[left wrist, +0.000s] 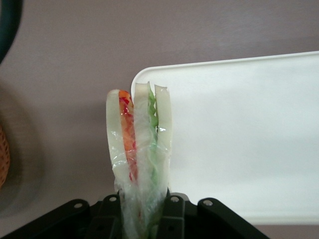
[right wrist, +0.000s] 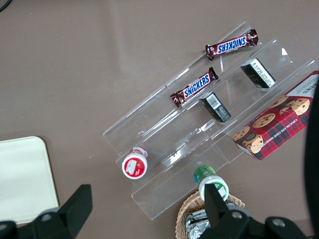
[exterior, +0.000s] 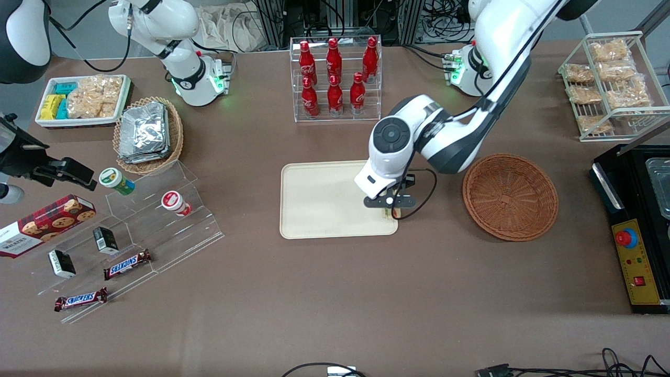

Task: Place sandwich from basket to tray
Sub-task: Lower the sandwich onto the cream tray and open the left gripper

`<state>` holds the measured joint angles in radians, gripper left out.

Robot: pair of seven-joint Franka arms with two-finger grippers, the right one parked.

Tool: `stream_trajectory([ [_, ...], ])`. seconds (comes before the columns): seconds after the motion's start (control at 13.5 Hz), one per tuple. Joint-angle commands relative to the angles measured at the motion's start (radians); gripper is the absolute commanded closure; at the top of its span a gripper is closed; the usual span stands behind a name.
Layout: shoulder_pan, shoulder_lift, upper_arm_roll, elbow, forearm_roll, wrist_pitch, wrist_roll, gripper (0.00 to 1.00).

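My gripper (exterior: 390, 206) hangs over the corner of the cream tray (exterior: 319, 199) that lies nearest the round reddish-brown basket (exterior: 510, 196). It is shut on the sandwich (left wrist: 142, 144), a clear-wrapped wedge of pale bread with orange-red and green filling, held on edge between the black fingers (left wrist: 172, 211). In the left wrist view the sandwich tip overlaps the tray's rounded corner (left wrist: 144, 79), and the tray (left wrist: 239, 139) is bare. The basket holds nothing, and its rim (left wrist: 2, 159) just shows in that view. In the front view the hand hides most of the sandwich.
A clear rack of red cola bottles (exterior: 335, 78) stands farther from the front camera than the tray. A tan basket of foil packets (exterior: 148, 133) and a clear stepped display (exterior: 146, 230) lie toward the parked arm's end. A wire snack rack (exterior: 610, 84) and a black control box (exterior: 636, 262) lie toward the working arm's end.
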<state>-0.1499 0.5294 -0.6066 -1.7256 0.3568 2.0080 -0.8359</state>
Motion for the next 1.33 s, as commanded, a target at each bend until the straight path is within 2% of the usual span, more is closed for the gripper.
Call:
stream_trajectory([
  [0.0, -0.02, 0.053, -0.007, -0.023, 0.082, 0.076, -0.09, 0.78],
  [0.22, -0.02, 0.069, -0.005, -0.074, 0.091, 0.166, -0.118, 0.78],
  [0.96, -0.013, 0.081, 0.004, -0.138, 0.114, 0.278, -0.126, 0.76],
  [1.11, -0.011, 0.081, 0.005, -0.15, 0.116, 0.302, -0.14, 0.73],
  [1.18, -0.01, 0.081, 0.005, -0.152, 0.114, 0.307, -0.141, 0.66],
  [1.26, -0.008, 0.081, 0.005, -0.152, 0.114, 0.305, -0.153, 0.02],
])
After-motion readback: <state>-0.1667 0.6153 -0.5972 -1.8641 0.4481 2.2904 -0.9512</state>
